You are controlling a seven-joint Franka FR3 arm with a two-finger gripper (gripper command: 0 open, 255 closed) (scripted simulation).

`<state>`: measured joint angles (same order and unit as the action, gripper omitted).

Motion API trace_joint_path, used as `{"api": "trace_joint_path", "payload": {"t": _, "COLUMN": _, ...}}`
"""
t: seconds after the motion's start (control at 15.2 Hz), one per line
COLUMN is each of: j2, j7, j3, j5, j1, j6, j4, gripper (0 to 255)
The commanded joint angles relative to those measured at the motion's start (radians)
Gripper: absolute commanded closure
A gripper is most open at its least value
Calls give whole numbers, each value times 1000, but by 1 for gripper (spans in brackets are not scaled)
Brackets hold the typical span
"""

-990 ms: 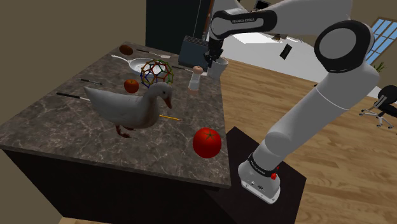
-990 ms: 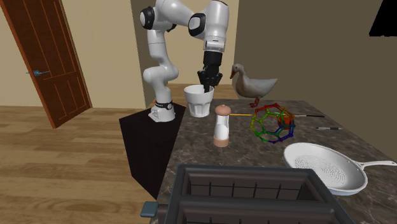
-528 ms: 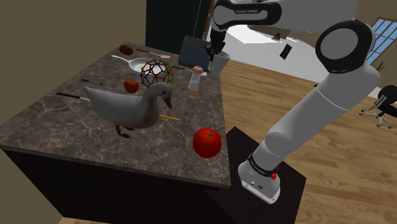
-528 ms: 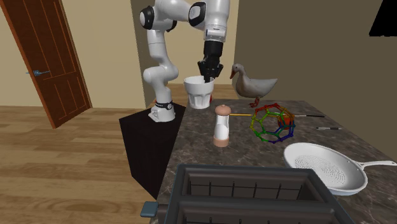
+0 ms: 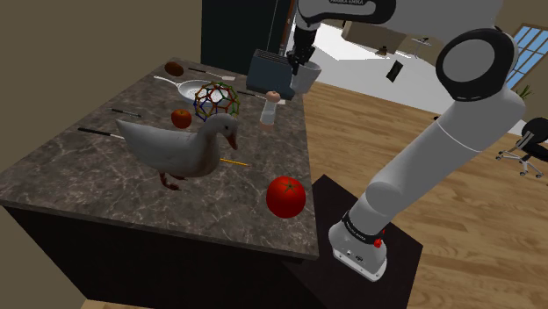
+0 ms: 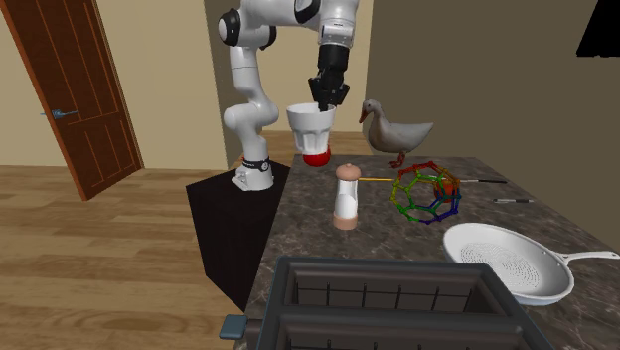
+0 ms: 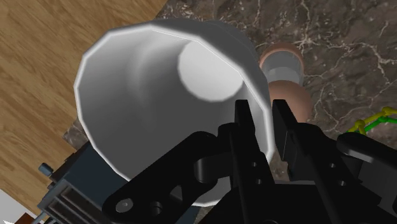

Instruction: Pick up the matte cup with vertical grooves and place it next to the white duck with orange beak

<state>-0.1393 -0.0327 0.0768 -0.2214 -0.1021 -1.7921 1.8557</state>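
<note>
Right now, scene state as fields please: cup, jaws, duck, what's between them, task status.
cup: white cup, upright, in the air near the counter's edge
jaws: shut on the cup's rim, one inside, one outside
duck: white duck, standing mid-counter, apart from the cup
in between: shaker, wire ball
also on counter: red tomato, near the stand-side edge
task status: cup picked up, not yet placed beside the duck
</note>
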Motion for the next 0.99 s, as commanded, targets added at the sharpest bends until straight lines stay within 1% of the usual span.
{"api": "trace_joint_path", "payload": {"t": 0.0, "j2": 2, "j7": -5, "j3": -1, "j5": 1, "j1": 0, "j6": 27, "j4": -30, "gripper": 255}}
{"api": "trace_joint_path", "payload": {"t": 0.92, "j2": 47, "j7": -42, "j3": -4, "j5": 9, "j1": 3, "j6": 220, "j4": -271, "gripper": 255}}
